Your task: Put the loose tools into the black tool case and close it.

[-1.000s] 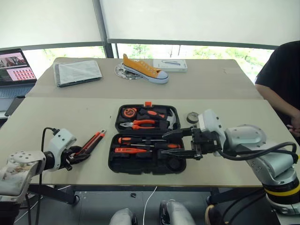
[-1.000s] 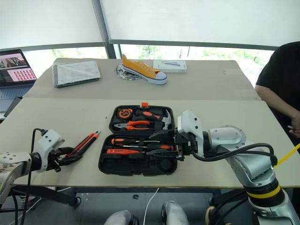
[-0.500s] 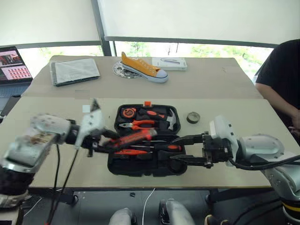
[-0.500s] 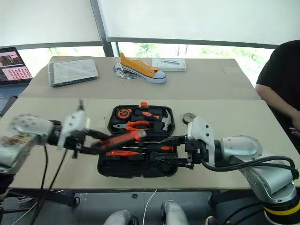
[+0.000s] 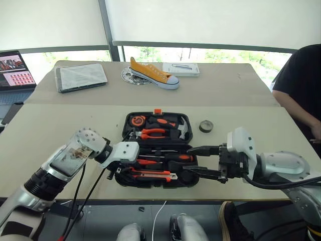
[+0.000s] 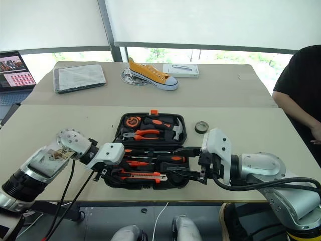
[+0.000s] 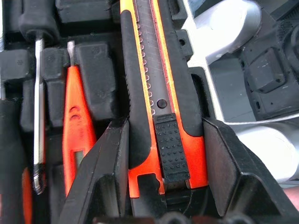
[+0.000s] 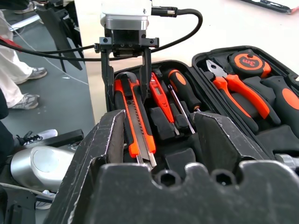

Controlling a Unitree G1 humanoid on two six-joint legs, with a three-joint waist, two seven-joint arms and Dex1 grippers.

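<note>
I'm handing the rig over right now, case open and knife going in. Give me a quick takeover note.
Left gripper: shut on the knife, holding it over the front row of the case.
Right gripper: open, nothing in it, by the case's right edge.
Done: screwdrivers and tester lie in the case.
Left: release the knife, fetch the tape roll from the table right of the case, close the lid.

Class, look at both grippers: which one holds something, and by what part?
The left gripper holds the utility knife at its slider end, over the tool case. The right gripper is open and empty.
</note>
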